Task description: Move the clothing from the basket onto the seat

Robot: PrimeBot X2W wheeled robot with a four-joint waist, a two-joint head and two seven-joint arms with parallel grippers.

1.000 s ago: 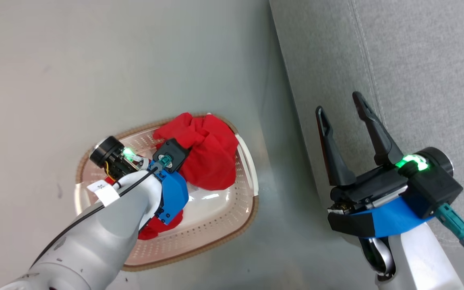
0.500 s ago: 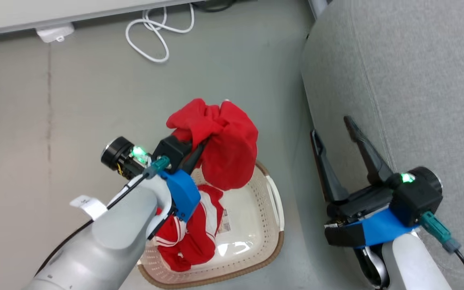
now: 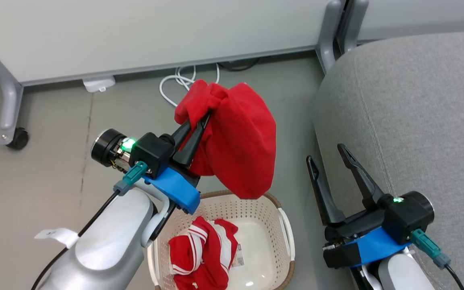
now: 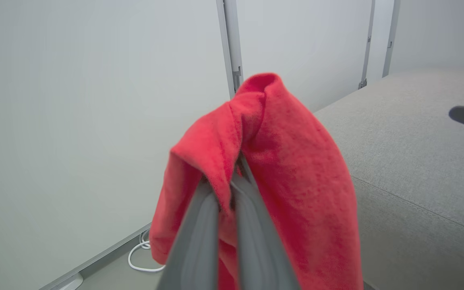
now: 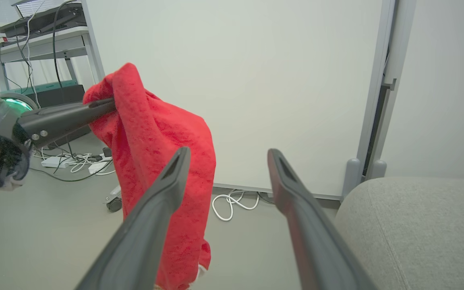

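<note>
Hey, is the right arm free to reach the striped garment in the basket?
Probably yes: the right gripper is open, and the striped garment lies uncovered in the basket beside it.

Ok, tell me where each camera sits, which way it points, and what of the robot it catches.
Head view: on the head, looking down at the basket and seat; left gripper shut on the red garment, right gripper open.
Left wrist view: along its own closed fingers, towards the wall panel and seat.
Right wrist view: along its own spread fingers, towards the wall panel; the left gripper shows at left.
Shared: all three show the hanging red garment and the seat.
</note>
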